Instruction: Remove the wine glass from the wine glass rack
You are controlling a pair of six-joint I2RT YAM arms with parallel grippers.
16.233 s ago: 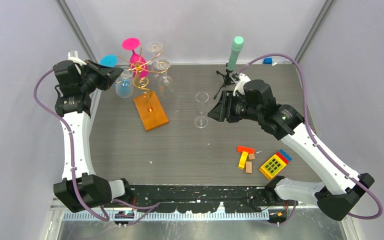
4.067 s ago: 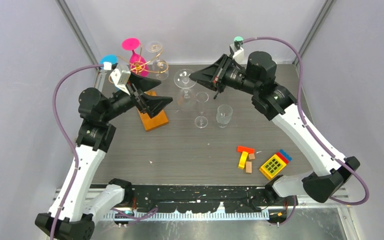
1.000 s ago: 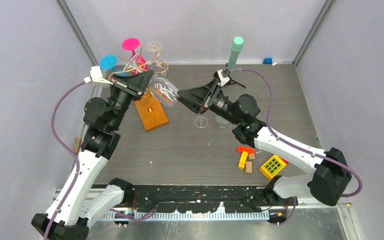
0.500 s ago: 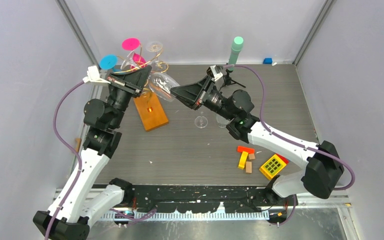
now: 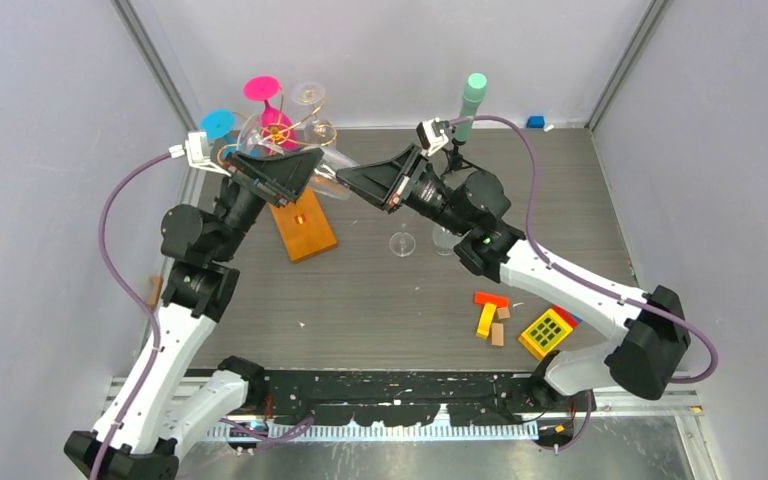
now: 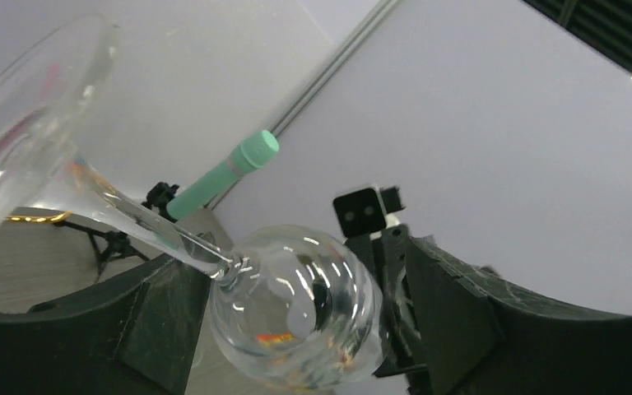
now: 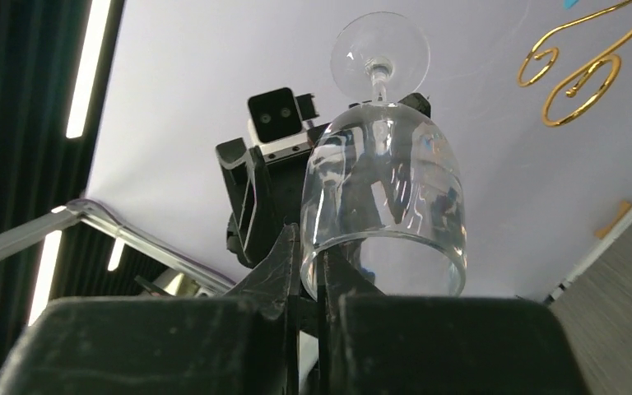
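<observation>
Wine glass (image 6: pixel 296 313) between rack (image 5: pixel 305 225) and tripod (image 5: pixel 470 100)

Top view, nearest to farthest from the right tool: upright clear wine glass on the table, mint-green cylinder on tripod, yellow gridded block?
From the right tool:
1. Upright clear wine glass, mid-table.
2. Mint-green cylinder, far edge.
3. Yellow gridded block, near-right.

wine glass (image 5: pixel 328 172): held nearly still over the last half second above the far-left part of the worktop (image 5: pixel 380 300).
right gripper (image 5: pixel 344 184): swung there from mid-worktop, jaws now pinching the rim.
left gripper (image 6: pixel 300 280): moved toward mid-worktop, now flanking the bowl; hold unclear.
</observation>
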